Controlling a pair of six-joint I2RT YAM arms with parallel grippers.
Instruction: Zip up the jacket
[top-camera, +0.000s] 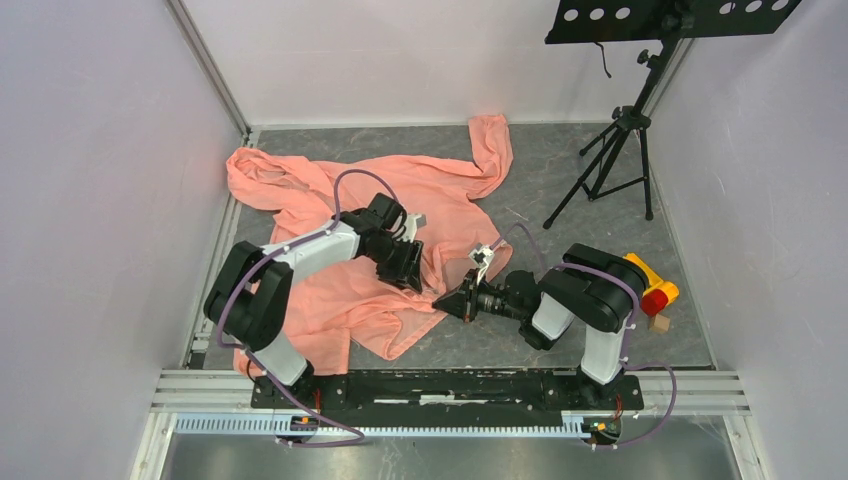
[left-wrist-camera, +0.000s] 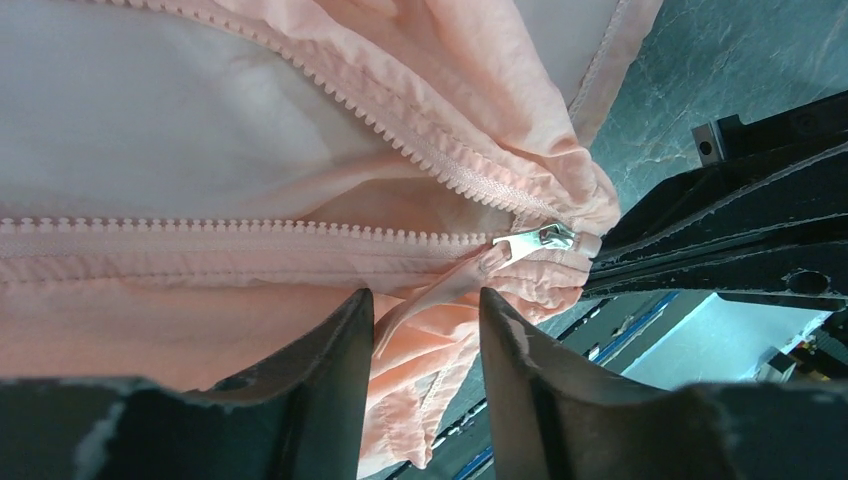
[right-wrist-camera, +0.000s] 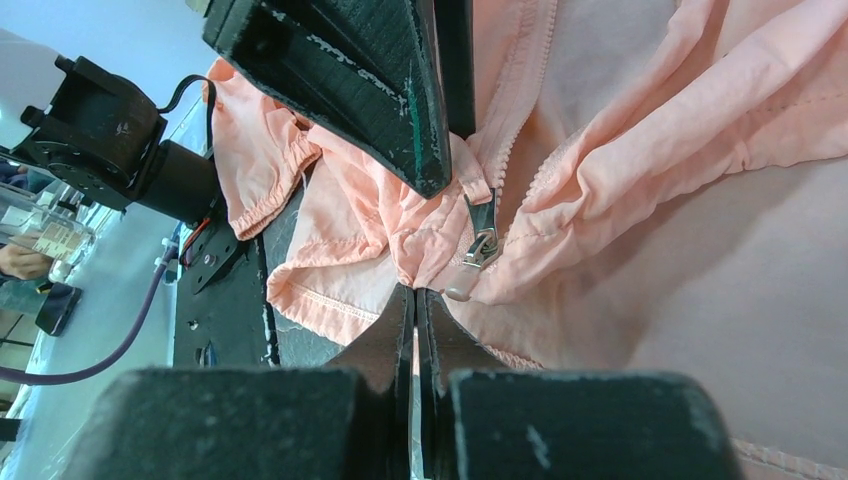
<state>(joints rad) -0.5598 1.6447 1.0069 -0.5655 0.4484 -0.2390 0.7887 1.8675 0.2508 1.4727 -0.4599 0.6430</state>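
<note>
Right wrist view: jacket (right-wrist-camera: 650, 250) is clamped by the right pincer (right-wrist-camera: 415, 296) as anchor; left pincer (left-wrist-camera: 425, 302) is spread to take the zipper pull (left-wrist-camera: 530, 241).

Grey marbled table (top-camera: 560, 180). Directly on it:
- Salmon-pink jacket (top-camera: 300, 190): crumpled, spread from upper left to centre, one sleeve reaching top centre.
- Black tripod stand (top-camera: 627, 120): upper right, feet on surface, right of jacket.
- Yellow-and-red device (top-camera: 648, 285) and small wooden block (top-camera: 659, 323): right edge, just beside each other.
- Black base rail (top-camera: 440, 388): along bottom edge.
</note>
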